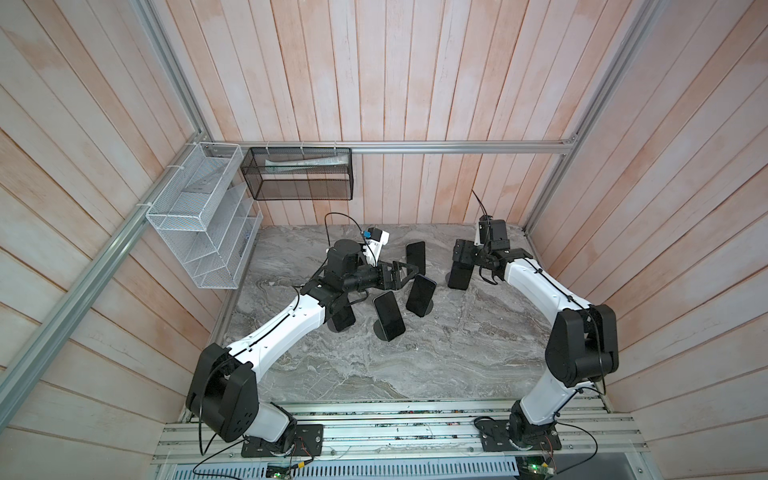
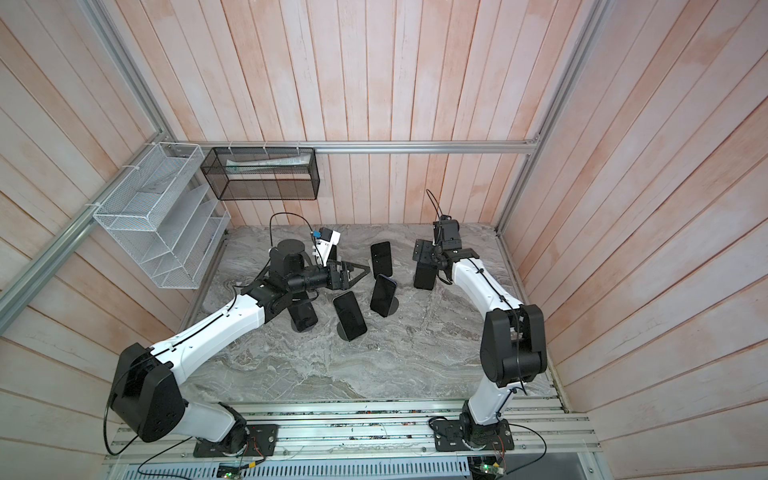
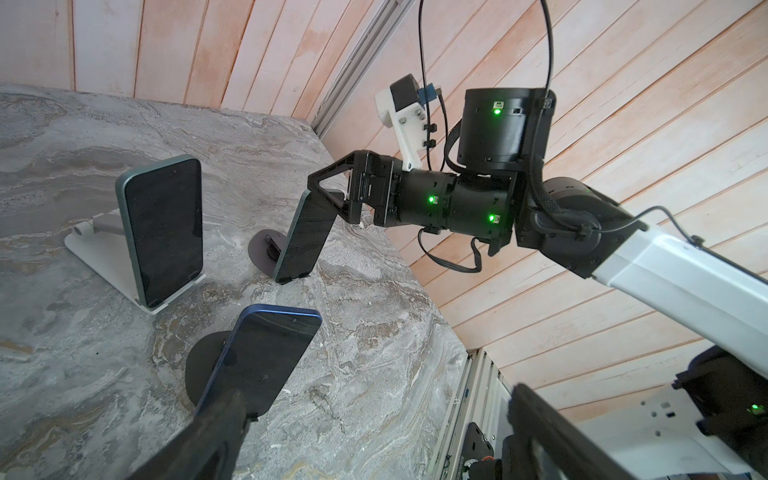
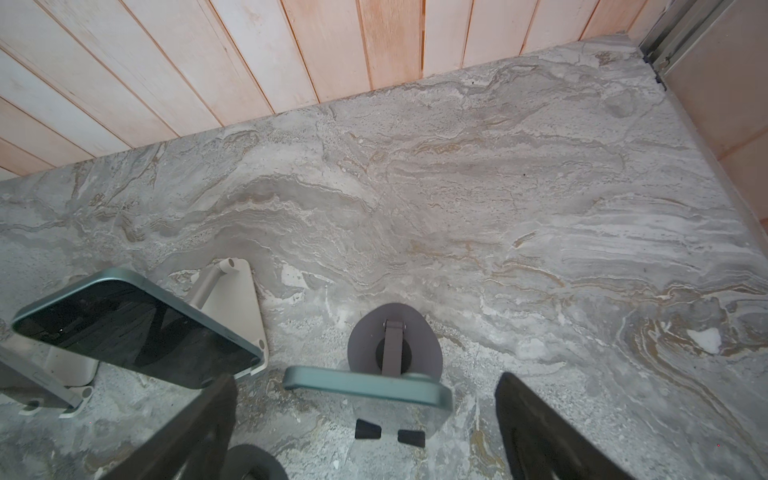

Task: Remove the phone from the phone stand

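We find the right gripper [image 4: 366, 376] astride the phone [image 4: 332, 384], jaws wide apart.
Its fingers [image 4: 195, 432] stand clear on either side of the phone's top edge, clamping nothing. In a top view the phone sits at 6 o'clock from the gripper, propped on its round grey stand [image 4: 374, 328] on the counter [image 4: 498, 208], long axis rising towards the fingers. We judge this arm nearer. The left gripper [image 1: 409, 272], also spread and empty, hangs at the phone's 9 o'clock.
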`<state>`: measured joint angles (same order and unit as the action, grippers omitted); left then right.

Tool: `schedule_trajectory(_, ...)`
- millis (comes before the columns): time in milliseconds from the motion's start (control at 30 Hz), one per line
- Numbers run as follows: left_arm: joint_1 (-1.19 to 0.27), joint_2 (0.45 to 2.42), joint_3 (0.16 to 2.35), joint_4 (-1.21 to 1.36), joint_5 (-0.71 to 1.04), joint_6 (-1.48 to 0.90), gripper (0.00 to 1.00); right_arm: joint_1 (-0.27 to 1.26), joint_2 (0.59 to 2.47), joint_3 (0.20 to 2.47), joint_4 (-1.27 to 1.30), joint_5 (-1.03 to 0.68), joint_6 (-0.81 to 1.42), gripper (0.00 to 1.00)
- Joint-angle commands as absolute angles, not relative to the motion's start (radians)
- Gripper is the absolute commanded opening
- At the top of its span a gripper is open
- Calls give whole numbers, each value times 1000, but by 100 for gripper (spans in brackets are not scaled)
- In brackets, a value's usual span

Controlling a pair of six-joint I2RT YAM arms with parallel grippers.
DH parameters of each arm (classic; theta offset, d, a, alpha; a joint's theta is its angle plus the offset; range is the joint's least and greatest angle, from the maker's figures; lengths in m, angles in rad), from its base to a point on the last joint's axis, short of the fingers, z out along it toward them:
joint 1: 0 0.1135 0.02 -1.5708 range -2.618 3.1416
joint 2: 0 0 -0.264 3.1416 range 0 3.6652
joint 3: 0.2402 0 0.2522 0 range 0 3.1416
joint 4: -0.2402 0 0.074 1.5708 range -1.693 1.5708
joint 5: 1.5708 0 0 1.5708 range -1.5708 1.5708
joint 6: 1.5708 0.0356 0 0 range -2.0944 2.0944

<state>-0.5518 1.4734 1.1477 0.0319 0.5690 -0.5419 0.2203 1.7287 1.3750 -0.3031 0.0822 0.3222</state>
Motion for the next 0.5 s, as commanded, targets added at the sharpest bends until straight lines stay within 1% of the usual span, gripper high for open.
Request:
schedule_trajectory(0,-552,1457,1134,58,573,-551,100,236,1766,1379,-295,111,331,98)
schedule_trajectory(467,-551,1452,1130,64,566,-561,100,256,1784,1373,-272,171,359,90)
